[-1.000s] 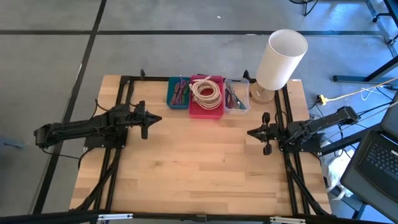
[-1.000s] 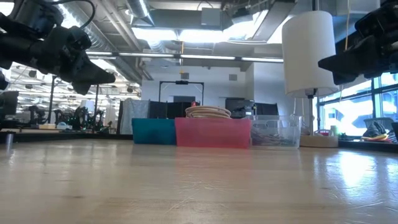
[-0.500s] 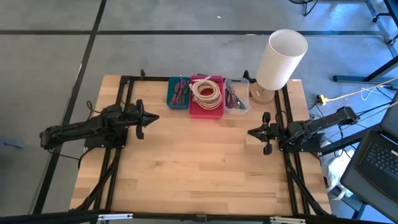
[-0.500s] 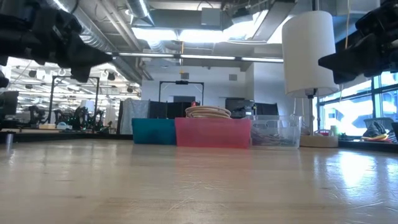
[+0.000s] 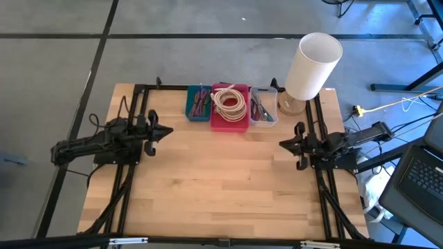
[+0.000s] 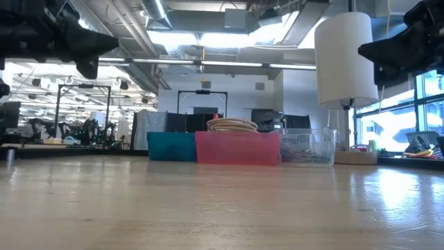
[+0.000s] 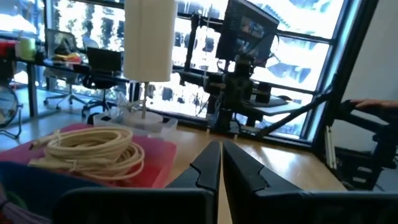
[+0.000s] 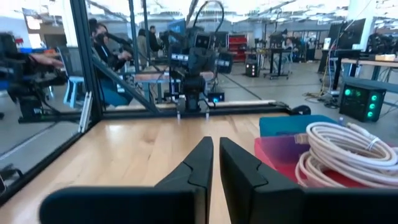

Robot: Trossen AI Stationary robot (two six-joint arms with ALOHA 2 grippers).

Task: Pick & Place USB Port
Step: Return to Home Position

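Three bins stand in a row at the table's far edge: a teal bin (image 5: 199, 104) with dark cables, a pink bin (image 5: 230, 106) holding a coiled cream cable (image 7: 93, 149), and a clear bin (image 5: 264, 107) with small cables. I cannot pick out a separate USB port. My left gripper (image 5: 169, 131) hovers shut above the left half of the table, near the teal bin. My right gripper (image 5: 281, 144) hovers shut above the right half, on the near side of the clear bin. Both point toward the table's middle and hold nothing.
A lamp with a tall white shade (image 5: 313, 66) stands on its base at the far right corner, beside the clear bin. Black frame rails (image 5: 135, 117) run along the left and right sides. Bare wood (image 5: 221, 180) spans the middle and near part of the table.
My left gripper has risen and drawn back a little toward the table's left edge, staying shut. My right gripper has drawn back slightly toward the right edge and risen a little. The bins have not moved.
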